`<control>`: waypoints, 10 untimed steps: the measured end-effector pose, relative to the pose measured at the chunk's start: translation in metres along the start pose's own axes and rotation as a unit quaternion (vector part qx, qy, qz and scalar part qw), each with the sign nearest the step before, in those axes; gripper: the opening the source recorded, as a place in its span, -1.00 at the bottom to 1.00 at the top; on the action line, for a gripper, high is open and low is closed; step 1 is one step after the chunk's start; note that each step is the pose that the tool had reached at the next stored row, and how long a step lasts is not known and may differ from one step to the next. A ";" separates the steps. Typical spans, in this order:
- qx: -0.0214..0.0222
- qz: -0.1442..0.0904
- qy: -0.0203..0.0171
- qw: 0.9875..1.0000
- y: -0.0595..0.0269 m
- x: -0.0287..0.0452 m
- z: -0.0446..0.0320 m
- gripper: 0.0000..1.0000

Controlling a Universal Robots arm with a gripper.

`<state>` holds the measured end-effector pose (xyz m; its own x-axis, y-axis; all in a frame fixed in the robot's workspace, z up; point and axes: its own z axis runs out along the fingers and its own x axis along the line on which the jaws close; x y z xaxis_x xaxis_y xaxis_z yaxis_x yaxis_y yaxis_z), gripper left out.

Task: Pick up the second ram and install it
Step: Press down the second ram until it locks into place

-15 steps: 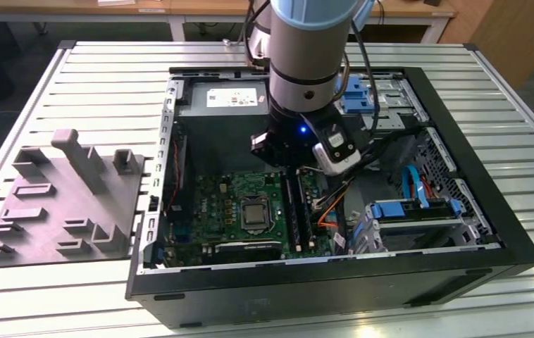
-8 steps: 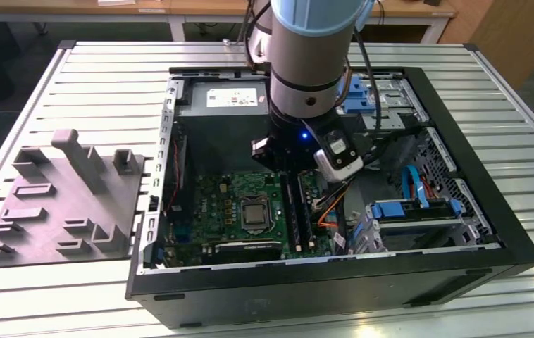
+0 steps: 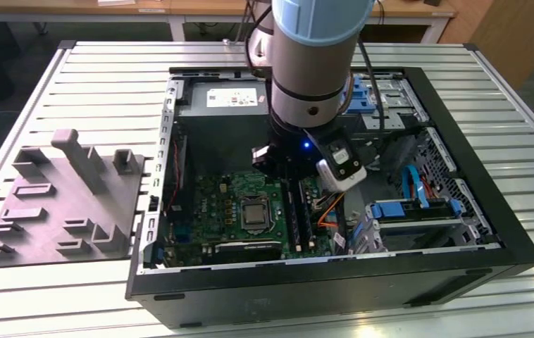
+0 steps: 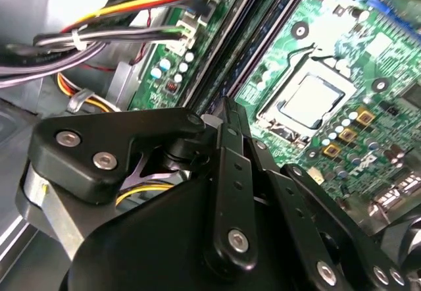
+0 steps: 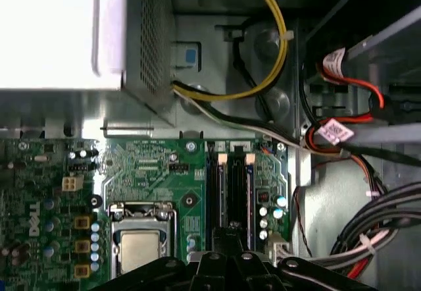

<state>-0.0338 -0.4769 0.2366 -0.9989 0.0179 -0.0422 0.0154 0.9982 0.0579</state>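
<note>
The gripper (image 3: 284, 176) is lowered inside the open computer case (image 3: 492, 232), right over the memory slots of the green motherboard (image 3: 220, 204). In the second wrist view its black linkage (image 4: 223, 192) narrows to a closed tip that meets the top edge of the second ram (image 4: 260, 60), a long dark stick standing on edge in a slot; whether the fingers pinch it or only press on it cannot be told. In the first wrist view the gripper (image 5: 227, 235) sits over the near end of the two dark sticks standing side by side in the slots (image 5: 233, 192), just beside the square silver socket (image 5: 140, 245). Yellow, black and red cables (image 5: 276, 60) run past the slots toward the drive bays. On the slatted metal tabletop (image 3: 98, 77), at the exterior view's left of the case, lies the grey moulded fixture tray (image 3: 60, 204).
</note>
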 end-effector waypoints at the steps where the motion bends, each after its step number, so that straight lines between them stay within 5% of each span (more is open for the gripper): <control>1: 0.000 0.000 0.000 1.000 -0.0018 0.0000 -0.0001 -0.80; 10: 0.000 0.000 0.000 1.000 -0.0184 -0.0003 -0.0011 -0.80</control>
<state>-0.0338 -0.4953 0.2367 -0.9990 0.0178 -0.0422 0.0154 0.9982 0.0577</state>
